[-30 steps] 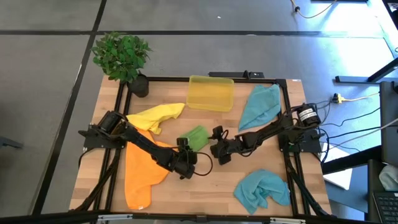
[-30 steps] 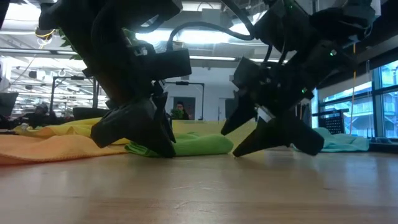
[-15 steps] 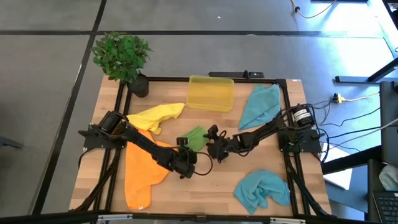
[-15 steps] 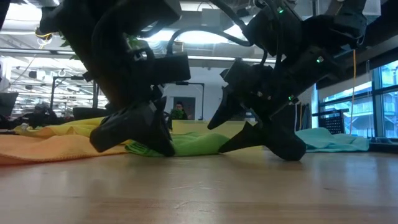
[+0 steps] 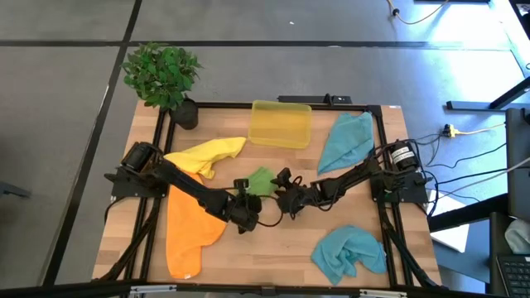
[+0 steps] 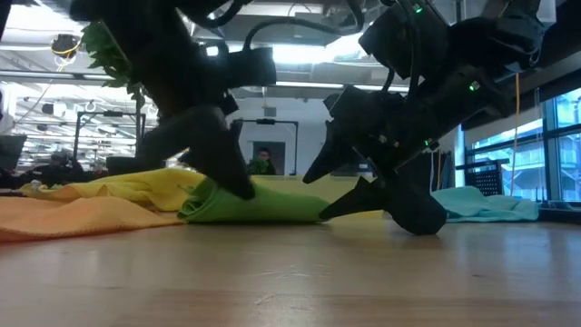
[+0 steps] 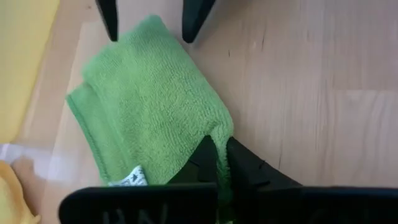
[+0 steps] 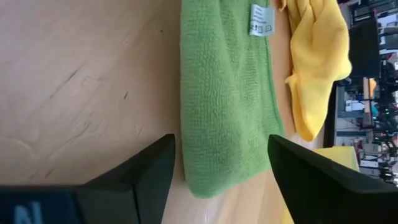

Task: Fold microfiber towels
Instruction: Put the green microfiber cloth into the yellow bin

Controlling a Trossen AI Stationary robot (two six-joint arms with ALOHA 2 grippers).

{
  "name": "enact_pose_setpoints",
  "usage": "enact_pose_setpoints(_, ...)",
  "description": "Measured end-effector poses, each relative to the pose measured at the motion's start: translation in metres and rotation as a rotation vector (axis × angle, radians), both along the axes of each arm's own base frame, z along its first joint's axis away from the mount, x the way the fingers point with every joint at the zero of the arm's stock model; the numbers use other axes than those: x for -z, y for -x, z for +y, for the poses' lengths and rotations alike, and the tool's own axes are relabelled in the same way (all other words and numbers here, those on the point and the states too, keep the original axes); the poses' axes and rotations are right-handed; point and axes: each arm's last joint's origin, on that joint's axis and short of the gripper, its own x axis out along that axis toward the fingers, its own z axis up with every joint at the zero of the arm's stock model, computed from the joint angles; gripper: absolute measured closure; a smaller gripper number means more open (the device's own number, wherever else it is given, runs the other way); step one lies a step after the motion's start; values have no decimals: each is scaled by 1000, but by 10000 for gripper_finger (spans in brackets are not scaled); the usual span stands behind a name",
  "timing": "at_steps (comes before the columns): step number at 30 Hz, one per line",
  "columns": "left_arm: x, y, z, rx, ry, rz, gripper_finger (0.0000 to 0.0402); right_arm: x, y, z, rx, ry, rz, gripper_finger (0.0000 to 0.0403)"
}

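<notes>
**A:** Where does the green towel [image 5: 260, 180] lie?

**B:** Near the middle of the table [image 5: 273, 248], folded into a small wad, with the two arms meeting over it. The left gripper [image 5: 243, 203] has its jaws closed on the towel's edge; the left wrist view shows the green cloth pinched between the two dark fingers [image 7: 208, 163]. In the low view that edge is raised off the wood.

**A:** And the right arm?

**B:** The right gripper [image 5: 286, 192] is just beside the towel on its other side, jaws spread wide. In the right wrist view its fingers [image 8: 149, 174] stand either side of the cloth's end, and nothing is held between them.

**A:** The other towels?

**B:** The yellow towel [image 5: 207, 154] is crumpled toward the left edge, behind the green one, and the orange towel [image 5: 189, 228] is spread out at the front left corner under the left arm. One teal-blue towel [image 5: 346, 141] lies toward the back right corner, the other teal-blue towel [image 5: 349, 251] is bunched at the front right corner.

**A:** Anything else on the table?

**B:** A translucent yellow bin [image 5: 280, 123] at the middle of the back edge, and a potted plant [image 5: 163, 75] at the back left corner.
</notes>
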Motion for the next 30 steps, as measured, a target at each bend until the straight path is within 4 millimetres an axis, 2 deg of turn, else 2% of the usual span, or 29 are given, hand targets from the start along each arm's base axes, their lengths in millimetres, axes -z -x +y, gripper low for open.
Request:
enact_pose_setpoints(11, -5, -3, 8, -9, 43, -8, 401, 0, 0, -2, 24, -20, -10, 147)
enact_pose_setpoints(18, -18, -5, 7, 0, 66, -73, 401, 0, 0, -1, 18, -24, -24, 147)
enact_pose_setpoints(26, -19, -5, 6, 17, 70, -68, 401, 0, 0, -1, 34, -18, -30, 147)
enact_pose_setpoints(30, -19, -4, 6, 17, 71, -66, 401, 0, 0, -1, 47, -3, -27, 162)
